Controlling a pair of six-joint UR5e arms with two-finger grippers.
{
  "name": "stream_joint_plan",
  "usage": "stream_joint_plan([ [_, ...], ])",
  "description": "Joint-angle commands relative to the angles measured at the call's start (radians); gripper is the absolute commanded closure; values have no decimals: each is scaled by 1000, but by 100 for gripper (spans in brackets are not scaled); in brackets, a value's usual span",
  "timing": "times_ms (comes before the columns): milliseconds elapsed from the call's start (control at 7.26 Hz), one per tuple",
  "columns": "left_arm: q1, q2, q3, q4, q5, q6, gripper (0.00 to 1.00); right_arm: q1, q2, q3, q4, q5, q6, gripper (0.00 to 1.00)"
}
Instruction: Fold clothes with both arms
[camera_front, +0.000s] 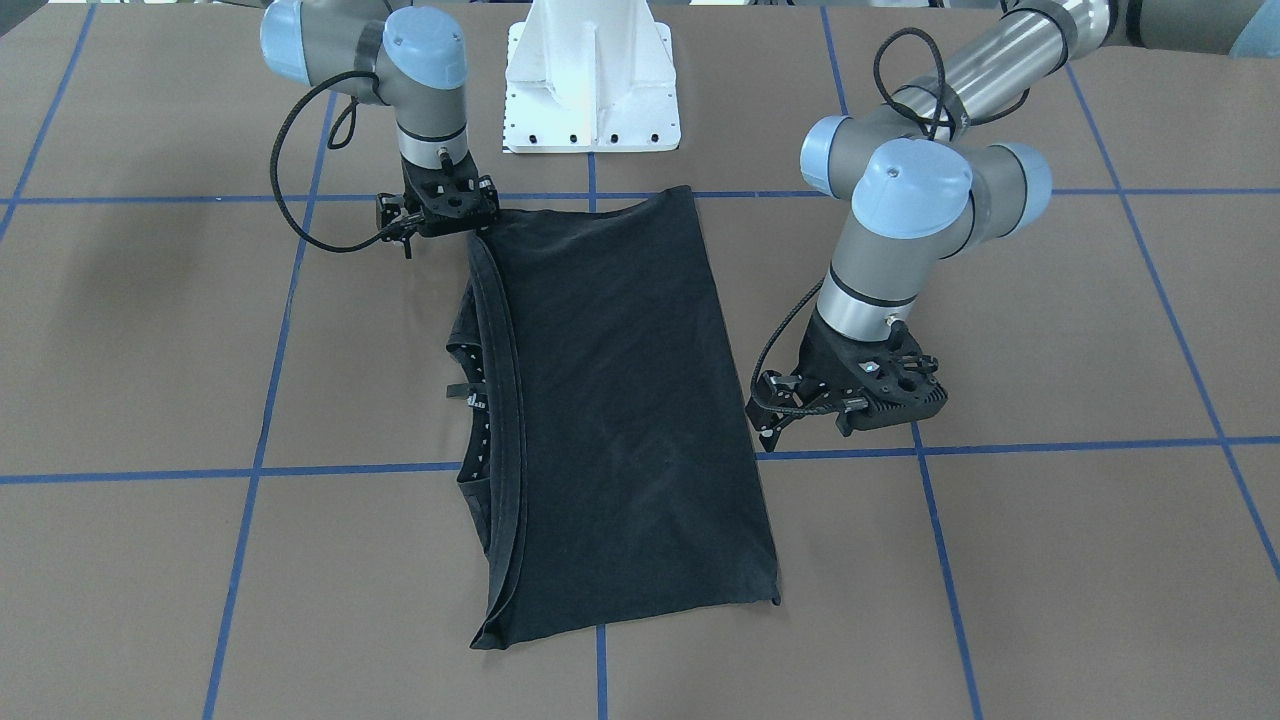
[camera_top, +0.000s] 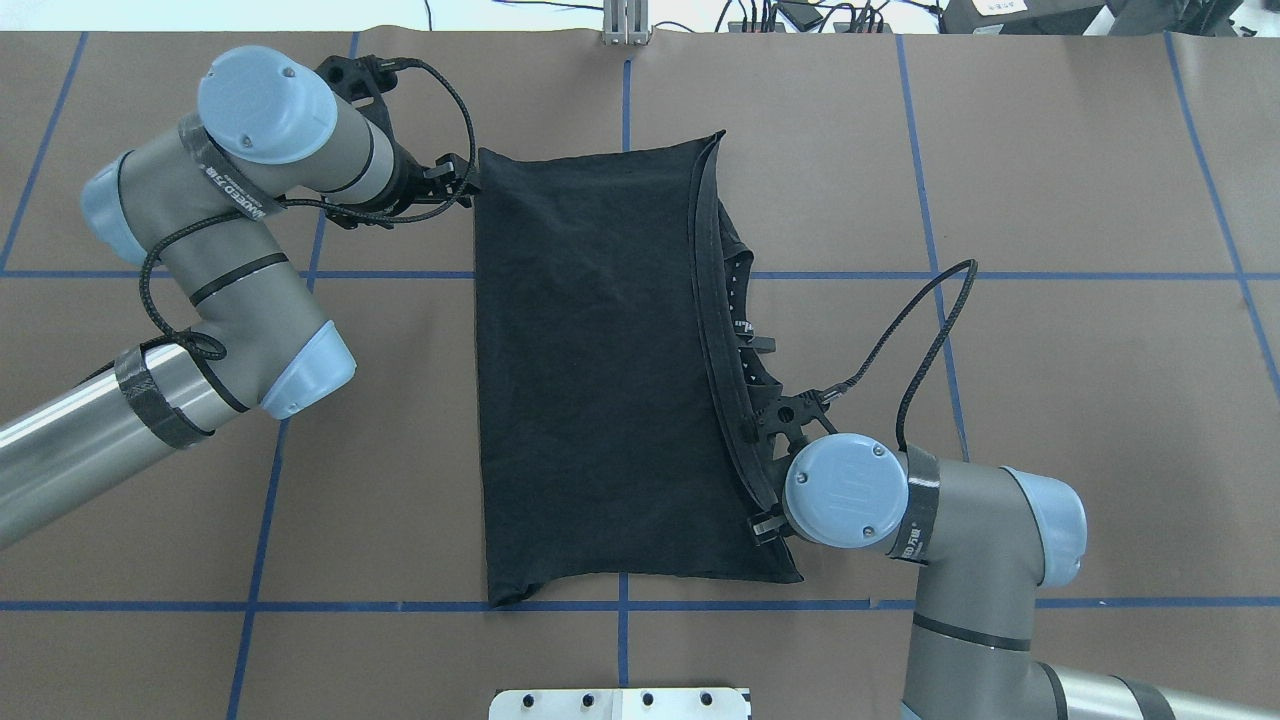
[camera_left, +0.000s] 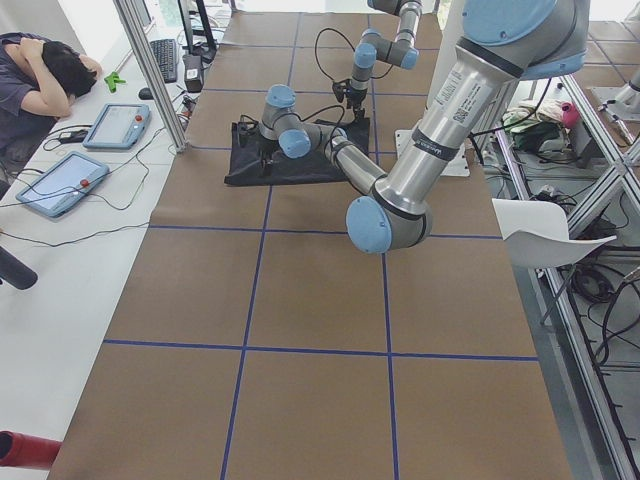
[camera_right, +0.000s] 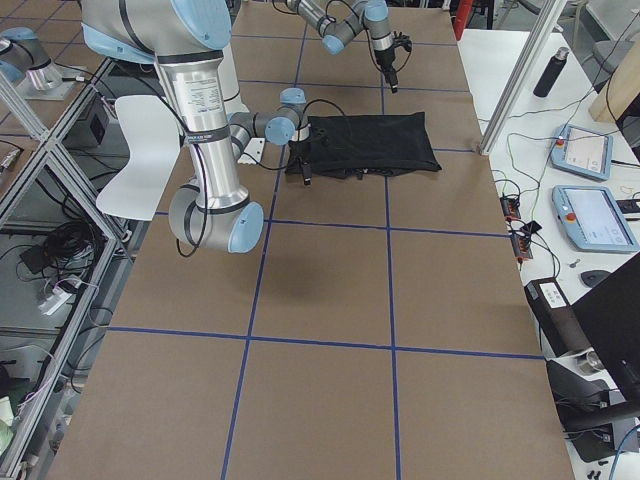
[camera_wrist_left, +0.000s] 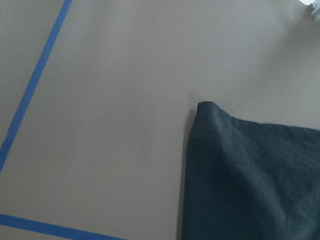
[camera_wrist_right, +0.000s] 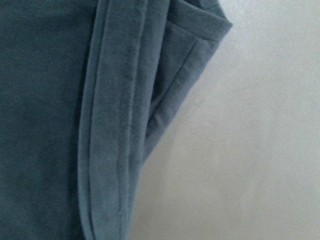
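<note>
The clothes are one black T-shirt (camera_front: 620, 400) (camera_top: 590, 380), lying folded into a long rectangle in the middle of the brown table, plain side up. Its doubled hem and a sleeve (camera_top: 735, 300) stick out along the edge on my right arm's side. My left gripper (camera_front: 765, 410) (camera_top: 455, 180) hovers just off the shirt's opposite long edge, fingers apart and empty. Its wrist view shows a shirt corner (camera_wrist_left: 205, 107) flat on the table. My right gripper (camera_front: 440, 210) points down at the corner nearest the base. Its fingers are apart, and its wrist view shows only the layered hem (camera_wrist_right: 110, 125).
The white pedestal (camera_front: 590, 80) stands just behind the shirt. Blue tape lines (camera_front: 600, 455) cross the table in a grid. In the left side view a person (camera_left: 40, 70) sits at a desk with tablets (camera_left: 115, 125) beyond the table's long edge.
</note>
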Motion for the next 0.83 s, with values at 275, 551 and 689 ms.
stream_joint_plan([
  [275,10,-6,-8,1,2,-23,0,57,-71,25,6,44,-45,0],
  [551,8,-9,-7,2,2,-20,0,108,-43,60,2,110,-49,0],
  [689,8,-8,-5,2,2,-17,0,117,-11,53,2,109,-49,0],
])
